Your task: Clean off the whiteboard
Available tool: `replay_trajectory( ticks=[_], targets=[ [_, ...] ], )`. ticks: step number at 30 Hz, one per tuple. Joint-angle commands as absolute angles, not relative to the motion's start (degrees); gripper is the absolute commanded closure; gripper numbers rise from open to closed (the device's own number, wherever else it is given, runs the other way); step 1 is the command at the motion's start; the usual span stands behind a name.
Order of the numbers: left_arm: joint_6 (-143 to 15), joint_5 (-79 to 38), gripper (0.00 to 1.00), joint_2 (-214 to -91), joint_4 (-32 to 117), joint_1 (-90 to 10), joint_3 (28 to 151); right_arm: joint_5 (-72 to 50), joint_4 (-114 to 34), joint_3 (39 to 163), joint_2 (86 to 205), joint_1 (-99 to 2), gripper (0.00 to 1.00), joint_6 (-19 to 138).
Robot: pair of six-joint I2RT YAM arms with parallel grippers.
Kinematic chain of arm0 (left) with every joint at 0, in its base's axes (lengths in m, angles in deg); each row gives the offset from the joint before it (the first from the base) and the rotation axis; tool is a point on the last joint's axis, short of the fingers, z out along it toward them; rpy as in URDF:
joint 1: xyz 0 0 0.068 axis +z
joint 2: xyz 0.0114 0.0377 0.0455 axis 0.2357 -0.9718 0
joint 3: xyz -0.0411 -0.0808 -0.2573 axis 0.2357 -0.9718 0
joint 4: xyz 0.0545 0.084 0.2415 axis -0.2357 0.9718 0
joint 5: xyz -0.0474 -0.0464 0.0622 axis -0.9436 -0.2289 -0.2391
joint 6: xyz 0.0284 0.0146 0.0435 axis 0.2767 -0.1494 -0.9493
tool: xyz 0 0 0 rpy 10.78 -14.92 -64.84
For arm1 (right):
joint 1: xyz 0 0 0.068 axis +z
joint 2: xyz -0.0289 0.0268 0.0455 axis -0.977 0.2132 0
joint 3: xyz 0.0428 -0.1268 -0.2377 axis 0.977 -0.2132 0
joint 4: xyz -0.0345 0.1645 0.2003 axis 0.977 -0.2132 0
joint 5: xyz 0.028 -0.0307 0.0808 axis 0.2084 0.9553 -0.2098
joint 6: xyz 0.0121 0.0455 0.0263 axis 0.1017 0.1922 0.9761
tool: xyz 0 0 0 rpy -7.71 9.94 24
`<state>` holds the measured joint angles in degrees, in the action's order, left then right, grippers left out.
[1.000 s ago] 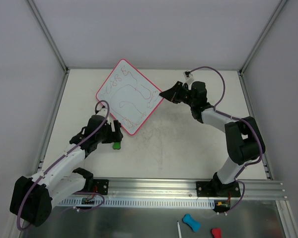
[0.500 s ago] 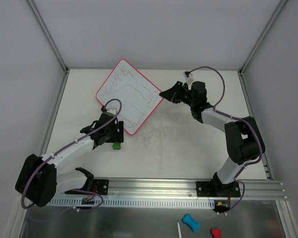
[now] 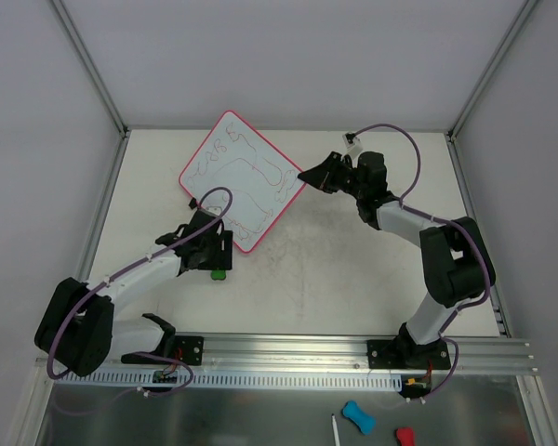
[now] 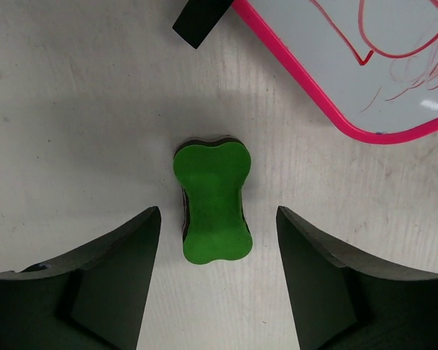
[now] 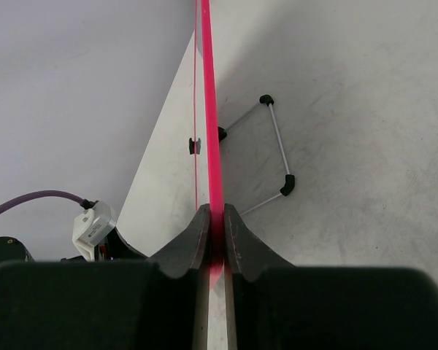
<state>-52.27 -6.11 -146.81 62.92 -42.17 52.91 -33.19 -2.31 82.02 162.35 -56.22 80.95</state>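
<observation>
The whiteboard (image 3: 242,179), white with a pink-red rim and red scribbles, lies turned like a diamond at the back of the table. My right gripper (image 3: 307,175) is shut on its right corner; in the right wrist view the rim (image 5: 210,131) runs edge-on between the closed fingers of the gripper (image 5: 217,219). A green bone-shaped eraser (image 3: 219,272) lies on the table just below the board's near corner. My left gripper (image 3: 214,256) is open above it; in the left wrist view the eraser (image 4: 212,198) lies between the spread fingers of the gripper (image 4: 217,219), untouched, with the board's corner (image 4: 394,80) at the upper right.
A thin wire stand (image 5: 277,146) with black joints shows beside the board's rim. A black block (image 4: 201,18) lies by the board's edge. A blue eraser (image 3: 357,416), a red eraser (image 3: 405,435) and a white pen (image 3: 336,432) lie on the metal strip in front of the rail (image 3: 307,353).
My left arm has swung its elbow a little to the right and its wrist has shifted slightly, with the open gripper staying over the green eraser. The right arm and the whiteboard have not moved.
</observation>
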Motion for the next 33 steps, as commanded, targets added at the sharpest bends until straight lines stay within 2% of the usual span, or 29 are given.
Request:
replay_trajectory(
  ticks=[1, 6, 15, 21, 31, 33],
  targets=[
    [-52.0, -7.7, 0.36, -148.6, 64.2, -42.6, 55.4, -33.9, -2.0, 84.0, 163.5, -55.8, 1.00, 80.8],
    [-52.0, -7.8, 0.41, -150.1, 64.4, -42.6, 56.0, -34.0, -2.0, 84.0, 163.5, -55.8, 1.00, 80.9],
    [-51.6, -7.1, 0.56, -151.5, 64.7, -42.6, 56.8, -34.3, -1.9, 84.0, 163.5, -55.9, 1.00, 81.0],
    [-51.4, -6.8, 0.56, -152.8, 65.3, -42.6, 57.5, -34.3, -1.9, 84.0, 163.5, -56.0, 1.00, 81.0],
    [-50.8, -5.5, 0.70, -153.2, 66.0, -42.6, 57.9, -34.4, -1.9, 84.0, 163.6, -56.0, 1.00, 81.0],
    [-50.6, -5.2, 0.77, -152.0, 66.0, -42.6, 57.6, -34.5, -1.9, 84.1, 163.8, -56.0, 1.00, 81.1]
  ],
)
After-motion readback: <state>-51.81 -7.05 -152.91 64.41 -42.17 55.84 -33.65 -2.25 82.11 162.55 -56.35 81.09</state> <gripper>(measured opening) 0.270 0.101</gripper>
